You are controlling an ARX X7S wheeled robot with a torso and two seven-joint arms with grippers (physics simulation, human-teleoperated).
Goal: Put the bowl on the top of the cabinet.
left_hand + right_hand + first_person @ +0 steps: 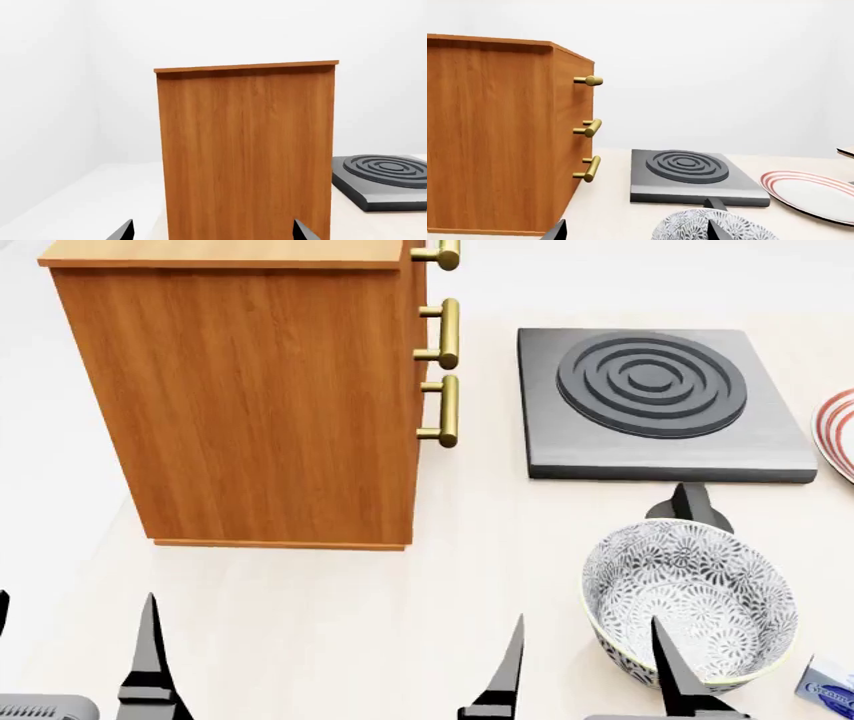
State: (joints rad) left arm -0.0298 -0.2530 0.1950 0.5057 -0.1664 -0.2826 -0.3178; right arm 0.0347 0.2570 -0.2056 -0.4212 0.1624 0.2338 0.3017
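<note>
The bowl (707, 585), white with a dense grey-black floral pattern, stands upright on the counter at the front right; its top also shows in the right wrist view (684, 227). The orange-brown cabinet (254, 400) with brass handles stands at the back left and fills the left wrist view (247, 150); its side and handles show in the right wrist view (494, 135). My right gripper (587, 680) (637, 231) is open and empty, one finger over the bowl and one left of it. My left gripper (74, 660) (213, 232) is open and empty, low in front of the cabinet.
A dark grey hot plate (661, 405) (687, 175) (387, 175) lies behind the bowl, with a small black part (687, 508) at its front edge. A red-ringed white plate (838, 430) (810, 192) lies at the right. A small blue-white thing (827, 688) lies at the front right.
</note>
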